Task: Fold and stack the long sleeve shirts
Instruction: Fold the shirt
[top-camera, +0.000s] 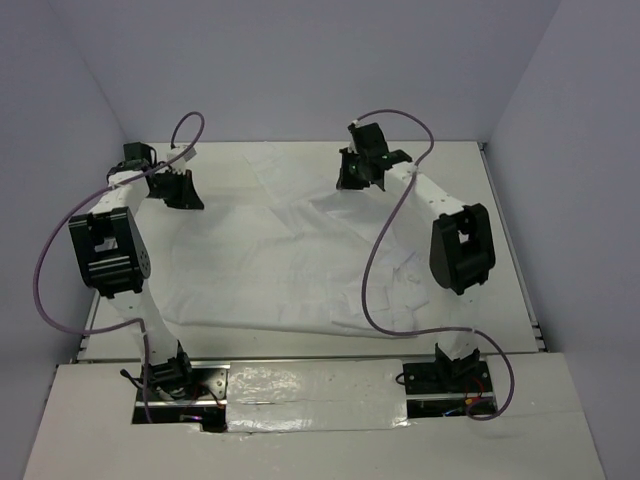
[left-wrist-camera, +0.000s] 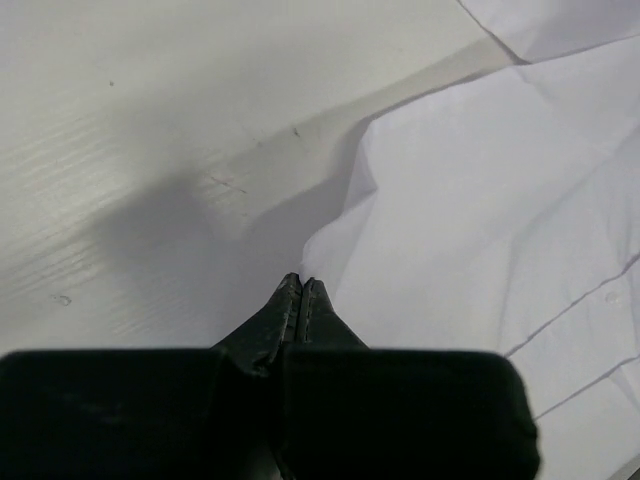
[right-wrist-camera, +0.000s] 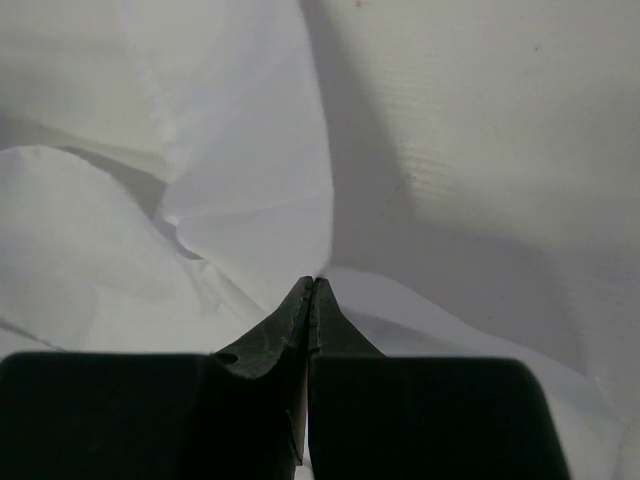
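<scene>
One wrinkled white long sleeve shirt (top-camera: 290, 260) lies spread over the middle of the white table (top-camera: 505, 250). At the shirt's far left edge my left gripper (top-camera: 184, 192) points down. In the left wrist view its jaws (left-wrist-camera: 302, 281) are shut, and a raised edge of the shirt (left-wrist-camera: 480, 200) runs into the tips. My right gripper (top-camera: 356, 176) stands over the far right part of the cloth. In the right wrist view it (right-wrist-camera: 313, 281) is shut too, with the shirt (right-wrist-camera: 100, 250) gathered in folds up to its tips.
Grey walls close in the table at the back and on both sides. Purple cables (top-camera: 385, 240) loop from each arm, the right one hanging over the shirt. Bare tabletop (left-wrist-camera: 150, 120) shows left of the shirt and also to its right (right-wrist-camera: 500, 120). The arm bases (top-camera: 165, 375) sit at the near edge.
</scene>
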